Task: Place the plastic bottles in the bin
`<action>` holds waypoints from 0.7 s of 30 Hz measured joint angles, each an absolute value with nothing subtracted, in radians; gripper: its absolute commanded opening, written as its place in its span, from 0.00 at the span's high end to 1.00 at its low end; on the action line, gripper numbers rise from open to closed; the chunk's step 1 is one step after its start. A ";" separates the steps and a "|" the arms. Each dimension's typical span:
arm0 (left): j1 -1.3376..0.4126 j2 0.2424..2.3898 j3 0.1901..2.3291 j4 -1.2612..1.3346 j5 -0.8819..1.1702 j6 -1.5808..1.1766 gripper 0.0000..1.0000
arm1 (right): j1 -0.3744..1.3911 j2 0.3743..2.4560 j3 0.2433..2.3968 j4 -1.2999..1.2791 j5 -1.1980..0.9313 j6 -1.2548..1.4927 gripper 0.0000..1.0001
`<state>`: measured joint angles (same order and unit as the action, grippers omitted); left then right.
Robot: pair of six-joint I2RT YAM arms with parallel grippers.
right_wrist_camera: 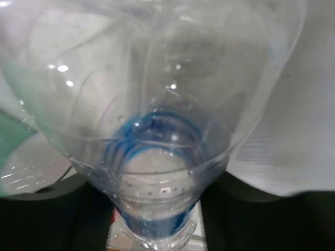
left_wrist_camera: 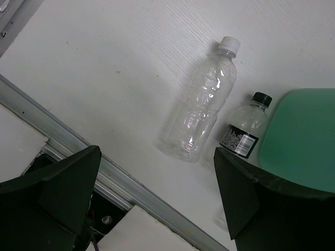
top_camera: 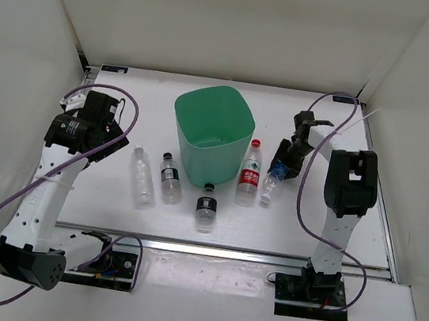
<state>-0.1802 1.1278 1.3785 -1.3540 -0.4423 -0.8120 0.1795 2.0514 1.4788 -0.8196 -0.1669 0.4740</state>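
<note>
Step in hand (judged): right gripper point(top_camera: 283, 164) at blue-labelled clear plastic bottle point(top_camera: 272, 184), on white desk point(top_camera: 98, 192) right of mint-green rounded-square plastic bin point(top_camera: 212, 128).
Bottle fills right wrist view; jaws hidden, cannot tell grip.
Advice: confirm hold, lift above rim, release over bin centre.
Red-labelled bottle point(top_camera: 250, 172) lies between bottle and bin; knock risk.
Left gripper point(left_wrist_camera: 157, 157): jaws wide, empty, over plain clear bottle point(left_wrist_camera: 201, 104) left of bin.
Dark-labelled black-capped bottle point(top_camera: 169, 178) and second dark-labelled bottle point(top_camera: 206, 206) near bin front.

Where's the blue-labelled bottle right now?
Top view: the blue-labelled bottle is right of the bin, just beside the red-labelled bottle, its far end at the right gripper. It fills the right wrist view.
</note>
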 measured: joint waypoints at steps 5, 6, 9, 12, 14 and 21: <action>-0.180 1.133 1.378 -1.354 -0.466 -0.813 0.00 | 0.179 2.044 1.528 -0.845 -0.125 0.484 0.64; -0.180 1.134 1.378 -1.354 -0.469 -0.813 0.00 | 0.179 2.033 1.545 -0.857 -0.111 0.483 0.65; -0.180 1.140 1.372 -1.354 -0.477 -0.813 0.00 | 0.186 1.961 1.655 -0.918 -0.064 0.486 0.66; -0.180 1.149 1.364 -1.355 -0.480 -0.813 0.00 | 0.206 1.878 1.880 -0.964 -0.032 0.492 0.66; -0.186 1.159 1.364 -1.354 -0.485 -0.813 0.00 | 0.232 1.836 2.041 -0.946 -0.022 0.493 0.66; -0.226 1.206 1.364 -1.353 -0.490 -0.809 0.00 | 0.464 1.740 2.339 -0.770 -0.001 0.470 0.60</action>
